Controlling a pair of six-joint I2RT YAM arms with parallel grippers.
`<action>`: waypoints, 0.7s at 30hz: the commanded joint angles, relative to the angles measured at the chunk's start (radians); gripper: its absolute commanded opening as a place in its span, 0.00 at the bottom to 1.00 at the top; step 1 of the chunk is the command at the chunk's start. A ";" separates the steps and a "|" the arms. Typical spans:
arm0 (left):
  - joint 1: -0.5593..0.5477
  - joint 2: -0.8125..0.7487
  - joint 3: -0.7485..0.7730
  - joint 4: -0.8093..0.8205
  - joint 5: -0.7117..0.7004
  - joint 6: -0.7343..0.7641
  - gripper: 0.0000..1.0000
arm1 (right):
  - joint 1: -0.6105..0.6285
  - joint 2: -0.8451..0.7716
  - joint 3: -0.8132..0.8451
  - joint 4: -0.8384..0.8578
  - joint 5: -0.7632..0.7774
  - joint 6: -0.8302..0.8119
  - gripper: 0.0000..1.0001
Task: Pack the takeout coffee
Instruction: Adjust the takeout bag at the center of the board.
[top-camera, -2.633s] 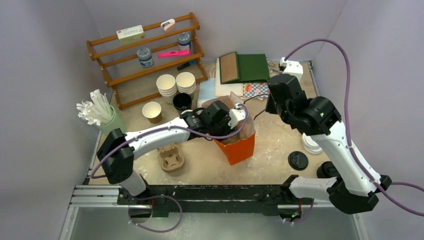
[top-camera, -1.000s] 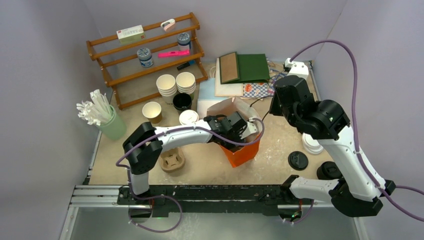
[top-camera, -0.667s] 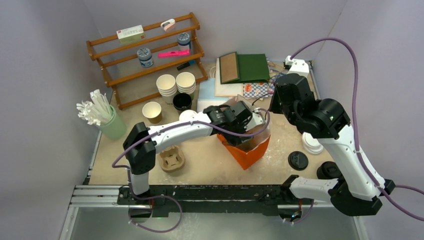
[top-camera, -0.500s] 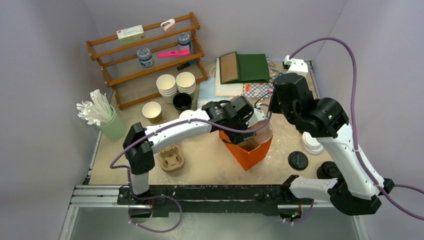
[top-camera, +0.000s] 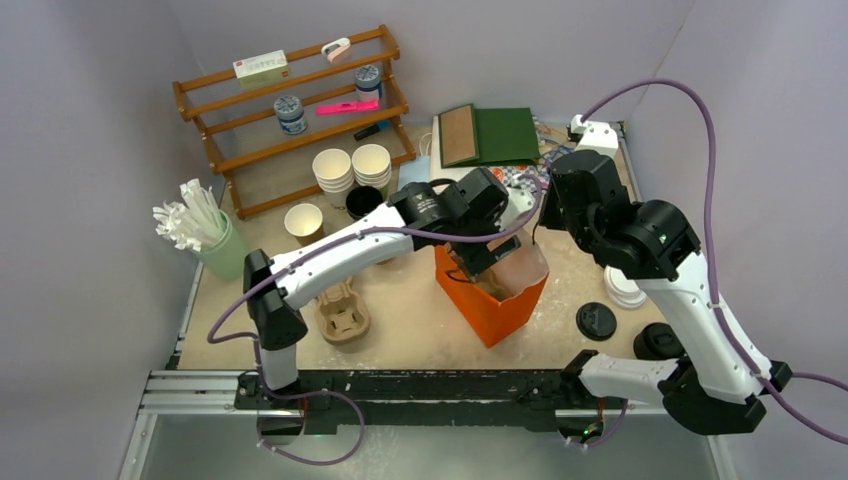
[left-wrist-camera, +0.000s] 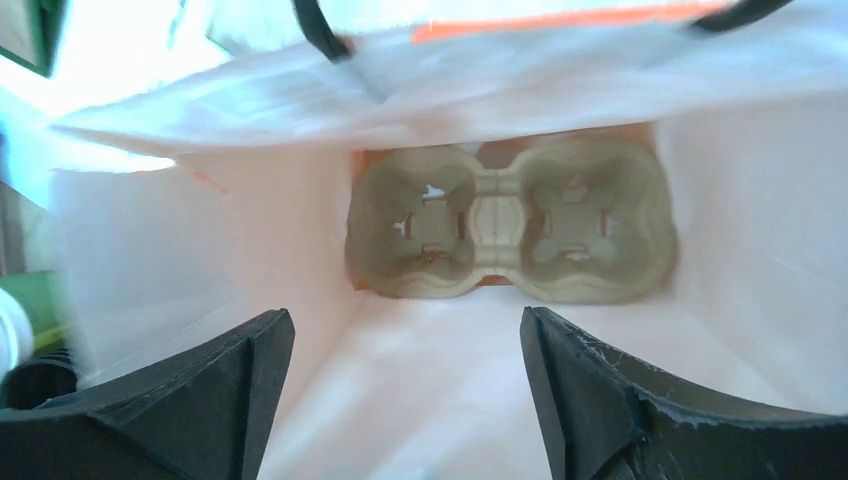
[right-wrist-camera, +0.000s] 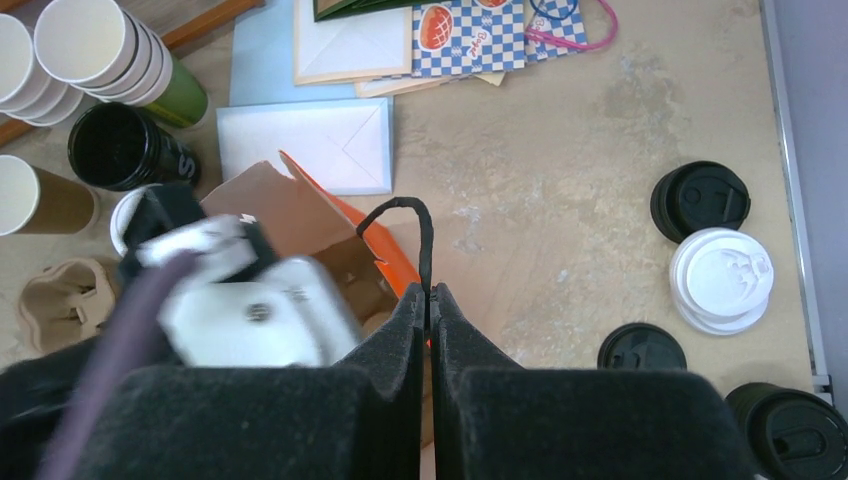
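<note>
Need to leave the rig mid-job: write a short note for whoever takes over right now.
Left claw: open, empty, over the mouth of the orange bag.
Right claw: shut on the bag's black handle.
Things: a pulp carrier lies at the bag's bottom, both wells empty. One brown cup stands unlidded near the black cup; white lids lie to the bag's right.
Done: carrier in the bag.
Left: seat the lidded cup in the carrier.

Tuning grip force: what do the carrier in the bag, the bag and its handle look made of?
Carrier: moulded pulp, matte grey-green, soft pressed edges.
Bag: paper, orange outside, pale inside, creased; coating unclear.
Handle: black cord, likely twisted paper or fabric.
</note>
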 joint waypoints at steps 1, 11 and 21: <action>0.001 -0.102 0.079 0.043 -0.025 -0.104 0.88 | -0.001 -0.015 -0.018 0.025 -0.002 0.005 0.00; 0.018 -0.258 -0.042 0.165 -0.093 -0.282 0.85 | -0.001 -0.021 -0.043 0.043 -0.033 0.010 0.00; 0.046 -0.538 -0.254 0.259 -0.352 -0.611 0.93 | -0.002 -0.013 -0.034 0.049 -0.034 0.021 0.00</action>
